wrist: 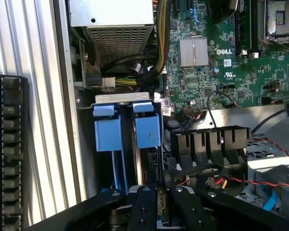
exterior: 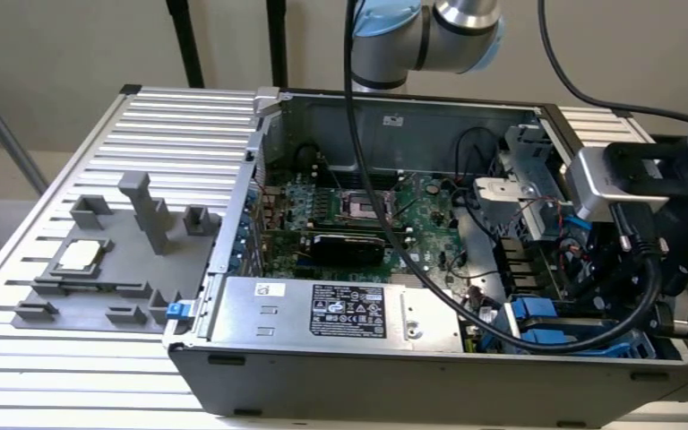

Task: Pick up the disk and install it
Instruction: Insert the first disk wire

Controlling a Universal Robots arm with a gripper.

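Gripper (wrist: 151, 207) set narrow, black fingers (wrist: 143, 204) pinched on what looks like the rear edge of the disk (wrist: 147, 130), though the contact itself is hard to make out. Disk stands on edge in the drive bay (wrist: 120, 98) at the corner of the open computer case (exterior: 440, 376), blue carrier just beside a second blue carrier (wrist: 107, 132). Judged stiff, fairly dense, shock-sensitive; best held by the plastic carrier, not the drive faces.

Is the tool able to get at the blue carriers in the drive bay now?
Probably yes: the tool sits right by the blue carriers, the case is open, and nothing lies between them.
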